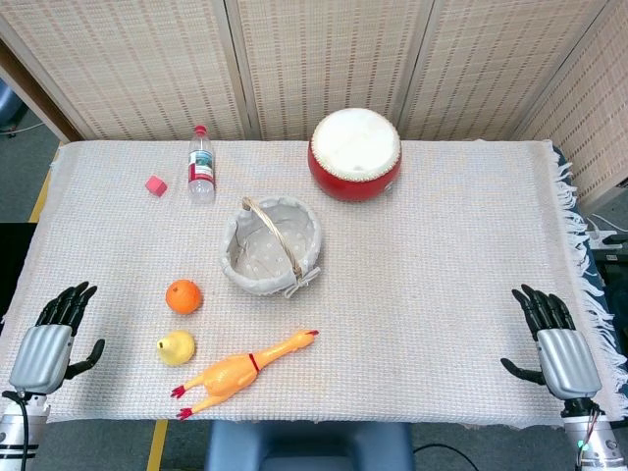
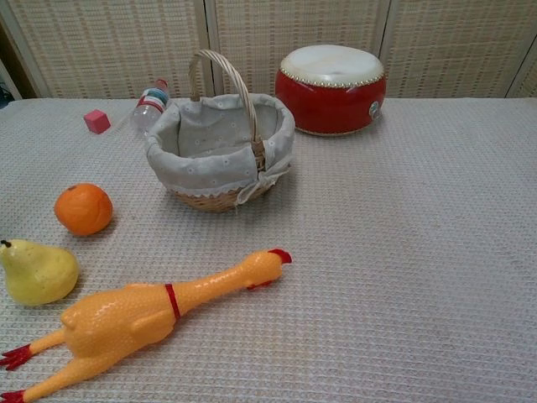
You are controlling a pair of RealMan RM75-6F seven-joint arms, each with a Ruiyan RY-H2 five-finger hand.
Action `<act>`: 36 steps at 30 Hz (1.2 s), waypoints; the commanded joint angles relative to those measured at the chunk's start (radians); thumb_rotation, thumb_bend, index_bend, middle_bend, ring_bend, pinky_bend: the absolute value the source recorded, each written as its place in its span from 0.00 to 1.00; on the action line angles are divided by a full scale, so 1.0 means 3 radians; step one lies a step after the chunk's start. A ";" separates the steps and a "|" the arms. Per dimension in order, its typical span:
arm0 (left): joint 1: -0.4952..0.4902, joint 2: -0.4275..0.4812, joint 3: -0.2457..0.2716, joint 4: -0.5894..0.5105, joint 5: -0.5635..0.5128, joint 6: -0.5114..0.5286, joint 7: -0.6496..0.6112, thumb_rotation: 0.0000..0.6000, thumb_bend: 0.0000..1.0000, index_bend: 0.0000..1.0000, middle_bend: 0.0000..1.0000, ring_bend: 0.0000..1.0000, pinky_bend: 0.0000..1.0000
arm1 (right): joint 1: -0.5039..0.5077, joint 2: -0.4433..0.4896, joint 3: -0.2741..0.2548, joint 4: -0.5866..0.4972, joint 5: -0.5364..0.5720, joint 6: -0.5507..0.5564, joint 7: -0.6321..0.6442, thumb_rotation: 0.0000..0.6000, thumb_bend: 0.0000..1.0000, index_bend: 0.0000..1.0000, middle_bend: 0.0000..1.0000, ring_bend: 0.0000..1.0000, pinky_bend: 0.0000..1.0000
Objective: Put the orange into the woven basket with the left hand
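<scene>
Orange (image 1: 183,295) sits w/ pear (image 1: 176,347) just beside; left hand (image 1: 51,339) empty, fingers apart. Approach from above, avoid pear, lift over basket (image 1: 272,245) rim.

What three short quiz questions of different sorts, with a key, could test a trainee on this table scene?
1. True or false: the round orange fruit lies inside the cloth-lined woven basket.
2. Which lies nearest the yellow rubber chicken? A red drum B yellow pear C pink cube
3. Fill in: the left hand holds ____.

Key: 1 false, it is on the cloth beside it. 2 B. 3 nothing.
</scene>
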 commanded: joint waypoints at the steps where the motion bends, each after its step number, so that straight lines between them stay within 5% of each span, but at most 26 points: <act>1: -0.0002 0.0000 0.0001 0.0003 -0.0001 -0.0006 0.0003 1.00 0.38 0.00 0.00 0.00 0.11 | 0.0000 0.0002 -0.0001 -0.0004 -0.0004 0.0001 0.0003 1.00 0.03 0.00 0.00 0.00 0.00; 9: -0.0072 0.0011 -0.0001 -0.0019 0.0027 -0.0104 0.0079 1.00 0.38 0.00 0.00 0.00 0.11 | 0.0000 0.0009 -0.0005 -0.0018 -0.0004 -0.0005 0.0018 1.00 0.03 0.00 0.00 0.00 0.00; 15: -0.0346 0.0226 -0.0094 -0.0302 -0.0088 -0.0525 0.0225 1.00 0.39 0.00 0.00 0.00 0.11 | 0.0025 0.0010 -0.0009 -0.0037 0.0013 -0.0066 0.0023 1.00 0.03 0.00 0.00 0.00 0.00; 25: -0.1113 0.0391 -0.0408 -0.0712 -0.1093 -0.1527 0.0989 1.00 0.38 0.00 0.00 0.00 0.11 | 0.0048 0.0027 -0.0009 -0.0085 0.0062 -0.0137 0.0083 1.00 0.03 0.00 0.00 0.00 0.00; 36: -0.1540 -0.0031 -0.0335 -0.0475 -0.1744 -0.1697 0.1544 1.00 0.38 0.00 0.00 0.00 0.13 | 0.0065 0.0051 0.0017 -0.0102 0.0141 -0.0191 0.0185 1.00 0.03 0.00 0.00 0.00 0.00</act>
